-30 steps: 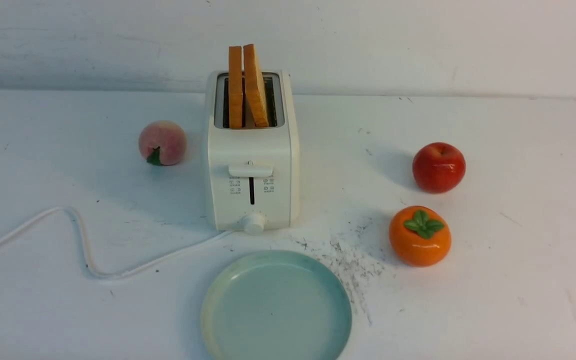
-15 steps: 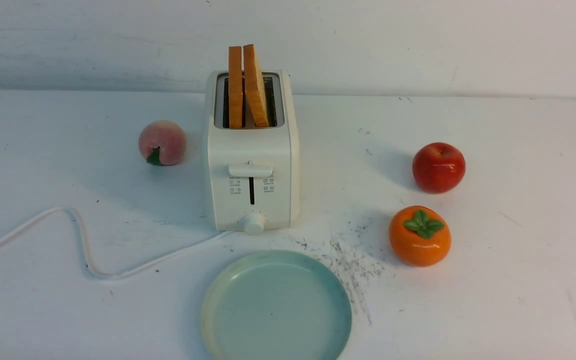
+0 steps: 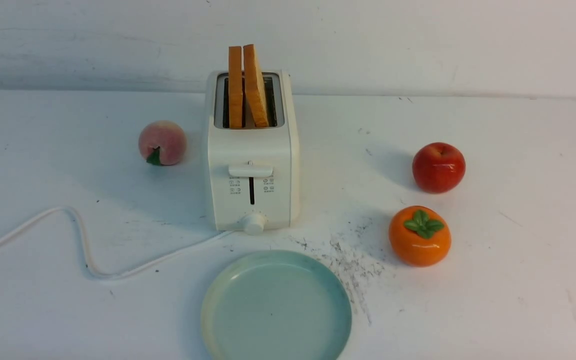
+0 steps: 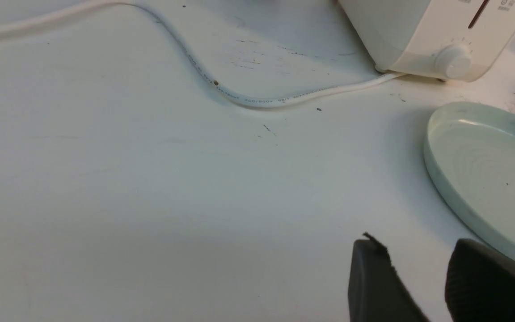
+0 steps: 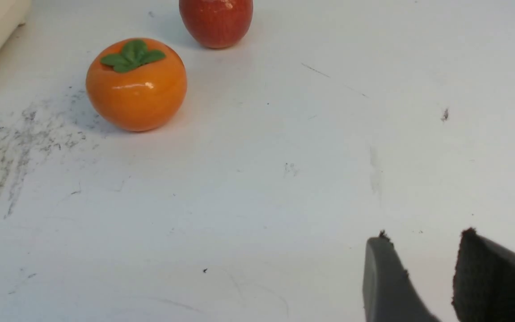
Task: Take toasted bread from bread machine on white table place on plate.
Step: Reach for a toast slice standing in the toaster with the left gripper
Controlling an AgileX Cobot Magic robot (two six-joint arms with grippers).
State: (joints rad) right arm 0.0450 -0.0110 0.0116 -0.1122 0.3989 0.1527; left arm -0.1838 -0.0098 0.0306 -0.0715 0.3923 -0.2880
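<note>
Nothing has moved in the last second. Two toast slices (image 3: 246,85) stand in the toaster (image 3: 253,170) on the bench (image 3: 518,275), and the plate (image 3: 275,310) lies bare. The left claw (image 4: 418,250) and right claw (image 5: 423,241) hover spread and empty, so the task looks unstarted.

Two square slices of toast (image 3: 235,87), pale golden with darker orange-brown crusts, stand on edge in the slots of a boxy white two-slot toaster (image 3: 253,150), the right slice tilted toward its neighbour at the top; the toaster sits upright on the scuffed white counter (image 3: 518,200); a round, pale teal-green plate (image 3: 276,310) lies bare just in front of it.
</note>
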